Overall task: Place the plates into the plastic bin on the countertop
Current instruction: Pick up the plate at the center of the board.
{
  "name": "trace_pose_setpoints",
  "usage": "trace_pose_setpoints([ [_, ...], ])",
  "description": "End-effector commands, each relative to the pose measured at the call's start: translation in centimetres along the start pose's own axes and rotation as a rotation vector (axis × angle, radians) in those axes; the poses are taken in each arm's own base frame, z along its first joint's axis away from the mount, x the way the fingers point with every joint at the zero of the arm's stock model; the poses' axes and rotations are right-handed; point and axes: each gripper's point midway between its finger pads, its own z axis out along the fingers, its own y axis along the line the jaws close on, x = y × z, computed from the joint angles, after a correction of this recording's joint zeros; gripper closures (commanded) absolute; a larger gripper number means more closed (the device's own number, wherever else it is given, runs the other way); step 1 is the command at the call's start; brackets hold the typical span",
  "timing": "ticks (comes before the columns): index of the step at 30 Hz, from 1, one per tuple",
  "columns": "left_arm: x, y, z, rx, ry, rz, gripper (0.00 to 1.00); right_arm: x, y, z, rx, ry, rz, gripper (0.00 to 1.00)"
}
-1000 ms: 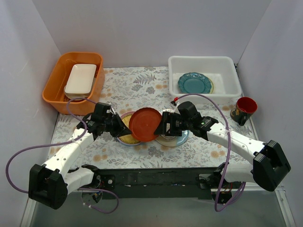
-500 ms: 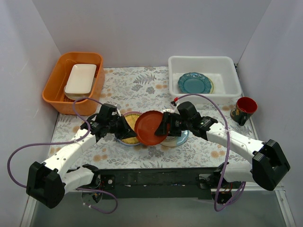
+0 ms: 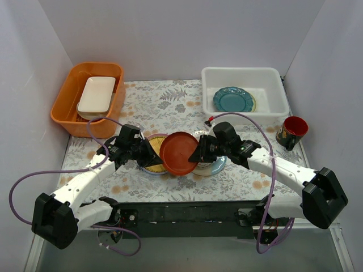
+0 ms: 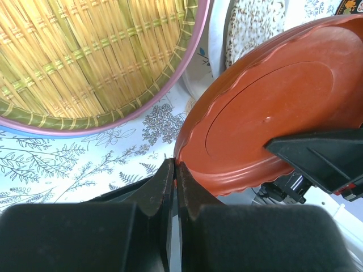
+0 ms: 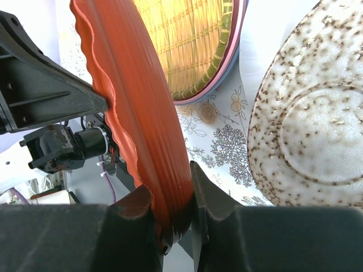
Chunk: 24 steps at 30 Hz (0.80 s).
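A red-brown plate (image 3: 178,153) hangs tilted above the countertop (image 3: 164,105), between both arms. My left gripper (image 3: 152,152) is shut on its left rim; in the left wrist view the jaws (image 4: 177,165) pinch the scalloped edge of the plate (image 4: 272,113). My right gripper (image 3: 198,153) is shut on the opposite rim, with both fingers pressing the plate (image 5: 136,96) at the gripper (image 5: 170,182). The white plastic bin (image 3: 241,70) stands at the back right with a teal plate (image 3: 232,99) in it.
Under the held plate lie a straw-patterned plate with a pink rim (image 3: 148,165) (image 4: 85,51) and a speckled plate on a light blue one (image 3: 214,164) (image 5: 317,113). An orange tub (image 3: 62,107) holding a white dish (image 3: 96,93) stands back left. A red mug (image 3: 293,130) stands right.
The right gripper's jaws have come together on the red-brown plate's right rim. The left arm, still gripping the plate, has shifted it slightly to the right.
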Motion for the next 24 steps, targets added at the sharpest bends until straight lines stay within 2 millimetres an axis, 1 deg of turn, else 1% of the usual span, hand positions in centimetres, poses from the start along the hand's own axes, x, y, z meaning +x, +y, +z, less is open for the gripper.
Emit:
trace_pose_setpoints([
  [1,0.13,-1.26,-0.34,0.049,0.008,0.014,1.00,0.21,-0.70,-0.03,0.016,-0.016,-0.012,0.99],
  [4,0.15,-1.17,-0.29,0.047,0.008,0.018,1.00,0.39,-0.80,-0.05,0.014,-0.014,-0.011,0.99],
  [7,0.26,-0.93,-0.22,0.040,0.010,0.016,0.95,0.48,-0.85,-0.06,0.012,-0.013,-0.010,0.99],
  [9,0.32,-0.95,-0.24,0.043,0.014,0.024,0.87,0.40,-0.72,-0.12,0.008,-0.017,-0.009,0.99],
  [11,0.38,-0.91,-0.28,0.042,0.016,0.028,0.82,0.39,-0.60,-0.18,0.003,-0.018,-0.012,0.99],
  [12,0.36,-0.85,-0.27,0.040,0.014,0.029,0.73,0.41,-0.63,-0.17,0.005,-0.016,-0.011,0.99],
  [14,0.38,-0.90,-0.34,0.043,0.014,0.033,0.62,0.45,-0.69,-0.21,0.008,-0.015,-0.011,0.99],
  [15,0.38,-0.78,-0.30,0.038,0.014,0.035,0.50,0.42,-0.67,-0.21,0.007,-0.016,-0.012,0.99],
  [17,0.39,-0.77,-0.39,0.038,0.012,0.038,0.41,0.40,-0.59,-0.24,0.004,-0.017,-0.013,0.99],
  [18,0.34,-0.75,-0.40,0.036,0.009,0.041,0.30,0.40,-0.59,-0.24,0.004,-0.017,-0.013,0.99],
  [21,0.17,-0.92,-0.66,0.042,-0.005,0.051,0.16,0.36,-0.64,-0.23,0.006,-0.019,-0.016,0.99],
  [22,0.14,-0.82,-0.68,0.038,-0.008,0.056,0.09,0.36,-0.64,-0.23,0.006,-0.019,-0.016,0.99],
  [24,-0.01,-0.90,-0.79,0.035,-0.014,0.063,0.06,0.34,-0.66,-0.23,0.007,-0.020,-0.016,0.99],
])
